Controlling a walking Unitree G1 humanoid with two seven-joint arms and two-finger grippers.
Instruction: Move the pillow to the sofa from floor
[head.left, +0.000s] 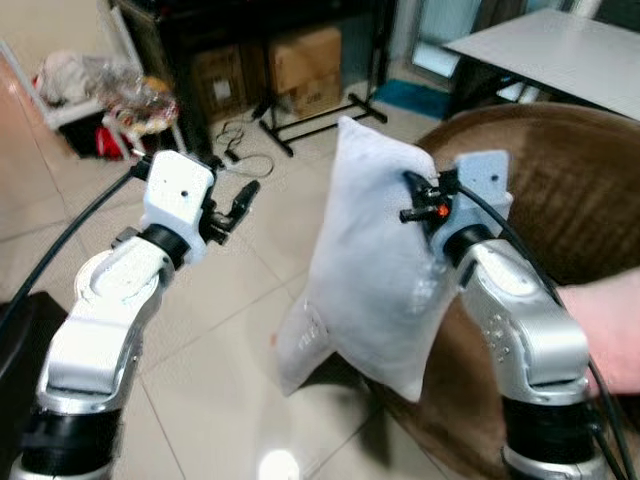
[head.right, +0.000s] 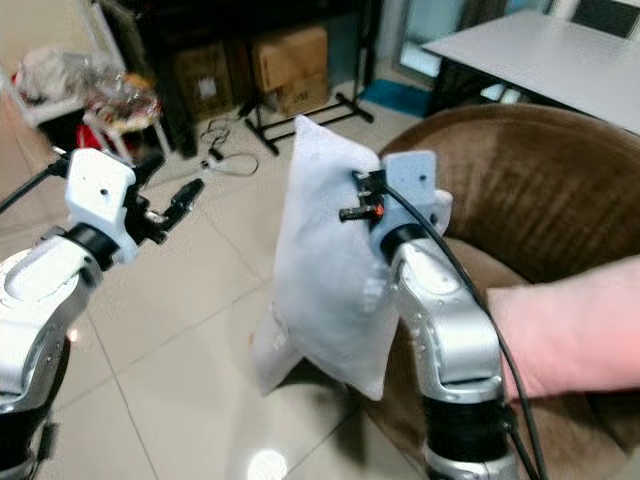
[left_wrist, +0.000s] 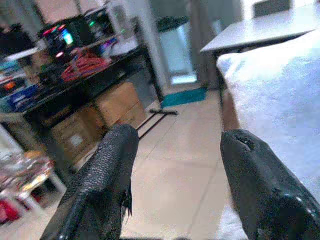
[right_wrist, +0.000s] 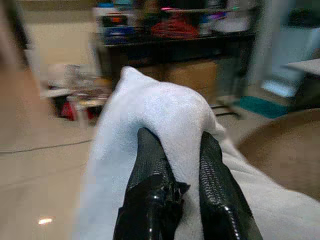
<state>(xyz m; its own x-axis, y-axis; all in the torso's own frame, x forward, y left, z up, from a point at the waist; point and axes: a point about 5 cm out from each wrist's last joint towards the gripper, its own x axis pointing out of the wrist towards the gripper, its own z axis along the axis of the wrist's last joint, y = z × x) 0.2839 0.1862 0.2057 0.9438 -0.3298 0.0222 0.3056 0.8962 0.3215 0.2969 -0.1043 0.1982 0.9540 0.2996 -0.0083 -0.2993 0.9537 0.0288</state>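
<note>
Pillow (head.left: 375, 270) is held upright, clear of the floor (head.left: 230, 330), pinched by the right gripper (right_wrist: 175, 165) fingers beside the sofa (head.left: 570, 190) for placing; left gripper (left_wrist: 175, 170) fingers are spread wide, empty

The pillow (head.left: 372, 262) is held up by the right gripper (right_wrist: 175, 150), above the floor (head.left: 230, 330) and just left of the sofa (head.left: 570, 190). The left gripper (head.left: 238, 203) is kept apart to its left. Boxes (head.left: 300, 65) are placed behind, and a table (head.left: 560, 45) behind the sofa.
</note>
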